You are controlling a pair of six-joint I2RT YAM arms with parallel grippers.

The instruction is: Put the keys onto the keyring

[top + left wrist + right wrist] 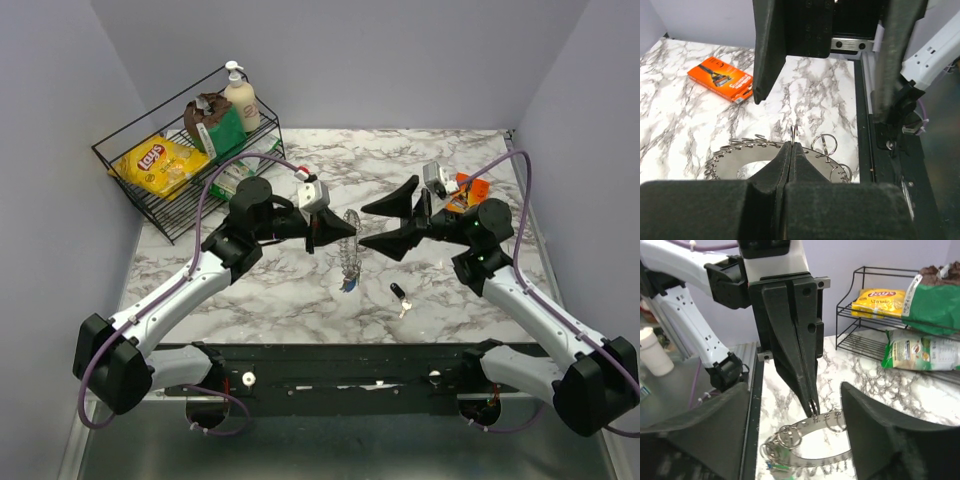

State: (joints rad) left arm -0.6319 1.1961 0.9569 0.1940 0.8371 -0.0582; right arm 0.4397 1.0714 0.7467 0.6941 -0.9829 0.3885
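The left gripper [338, 234] is squeezed shut on the keyring [350, 252], holding it up so keys can slide on — the right gripper [363, 226] sits just beside it, fingers wide apart, with the black key [400, 296] lying on the table [290, 295] below.

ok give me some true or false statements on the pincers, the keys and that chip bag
1. The left pincer is shut on the keyring. True.
2. The right pincer is shut. False: its fingers stand wide apart.
3. A black key lies on the table, apart from the keyring. True.
4. The yellow chip bag lies on the marble. False: it sits in the wire rack.
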